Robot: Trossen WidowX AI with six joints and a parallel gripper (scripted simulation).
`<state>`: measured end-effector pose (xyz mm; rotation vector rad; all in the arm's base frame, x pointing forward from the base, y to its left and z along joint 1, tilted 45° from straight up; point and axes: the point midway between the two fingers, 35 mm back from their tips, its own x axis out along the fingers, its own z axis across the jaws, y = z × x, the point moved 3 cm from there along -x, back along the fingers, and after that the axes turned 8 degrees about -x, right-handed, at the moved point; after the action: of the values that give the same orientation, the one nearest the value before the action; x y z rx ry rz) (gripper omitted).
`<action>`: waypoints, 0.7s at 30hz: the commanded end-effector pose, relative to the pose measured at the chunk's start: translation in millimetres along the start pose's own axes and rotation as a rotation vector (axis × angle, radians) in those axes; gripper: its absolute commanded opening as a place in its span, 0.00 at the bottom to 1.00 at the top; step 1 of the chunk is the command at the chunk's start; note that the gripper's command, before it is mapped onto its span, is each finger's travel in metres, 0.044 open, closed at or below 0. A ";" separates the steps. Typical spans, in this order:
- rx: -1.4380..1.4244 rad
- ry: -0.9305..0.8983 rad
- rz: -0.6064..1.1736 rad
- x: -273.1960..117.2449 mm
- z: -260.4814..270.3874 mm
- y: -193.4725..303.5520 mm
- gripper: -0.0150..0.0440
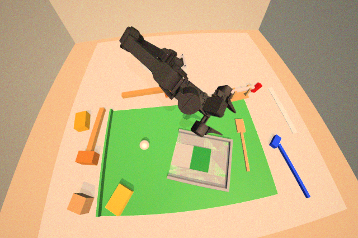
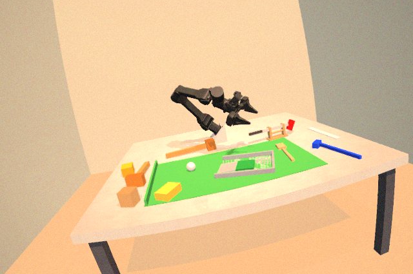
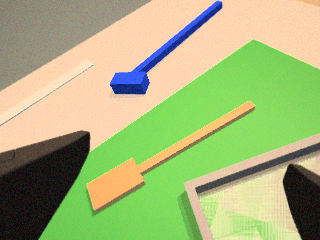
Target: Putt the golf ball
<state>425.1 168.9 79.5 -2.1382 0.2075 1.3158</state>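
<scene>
The red putter (image 1: pixel 257 87) (image 2: pixel 290 124) lies across a small wooden rack (image 1: pixel 240 95) (image 2: pixel 269 133), its red head to the right. Its black grip shows in the exterior view but is hidden by the arm in the top view. My gripper (image 1: pixel 227 122) (image 2: pixel 253 117) (image 3: pixel 185 156) is open and empty, in the air above the far side of the mat, left of the rack. The white golf ball (image 1: pixel 144 144) (image 2: pixel 190 166) rests on the green mat (image 1: pixel 139 177) (image 2: pixel 206 184). The grey-walled ramp (image 1: pixel 230 166) (image 2: pixel 272 161) (image 3: pixel 196 205) holds the dark raised green (image 1: pixel 200 158) (image 2: pixel 245 164).
A tan mallet (image 1: pixel 240 125) (image 3: pixel 116 185) lies right of the ramp; a blue one (image 1: pixel 293 168) (image 3: pixel 129 84) and a white strip (image 1: pixel 282 109) lie farther right. Orange mallets (image 1: pixel 87 157) (image 2: pixel 210 144) lie left and behind. A yellow block (image 1: pixel 119 199) sits on the mat; other blocks (image 1: pixel 81 121) (image 1: pixel 80 203) stand left.
</scene>
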 end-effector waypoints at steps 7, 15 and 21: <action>-0.580 -0.280 0.532 27.9 138.8 70.1 1.00; -0.910 -0.405 0.776 14.3 182.2 108.7 1.00; -0.910 -0.405 0.776 9.4 182.6 112.0 1.00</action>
<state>247.0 187.4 -34.9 -2.4980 0.3358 2.6291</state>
